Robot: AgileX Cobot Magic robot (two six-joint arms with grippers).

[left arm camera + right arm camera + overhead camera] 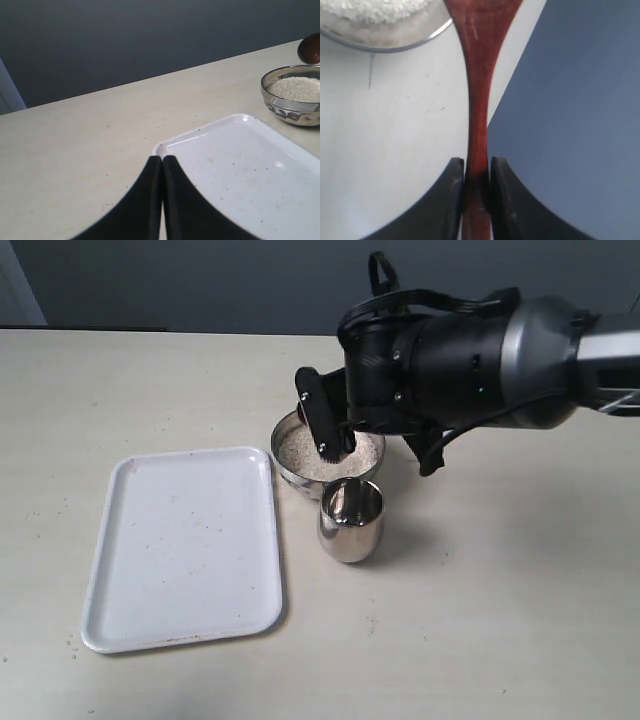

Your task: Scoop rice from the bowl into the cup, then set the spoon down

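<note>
The steel bowl (290,472) holds off-white rice (305,455) and stands just beyond the steel cup (350,522). My right gripper (336,445) hangs over the bowl, and the arm hides the spoon in the exterior view. In the right wrist view the gripper (477,167) is shut on the slender handle of the reddish-brown spoon (479,95), which runs past the bowl's rim (395,47) and the rice (375,10). The left wrist view shows the bowl (287,111), the rice (297,88) and the spoon's oval end (311,48) just above it. My left gripper (162,159) is shut with nothing in it.
A white rectangular tray (185,540) with a few specks lies left of the bowl and cup. It sits ahead of my left gripper. The bulky right arm (470,360) stretches over the table from the right.
</note>
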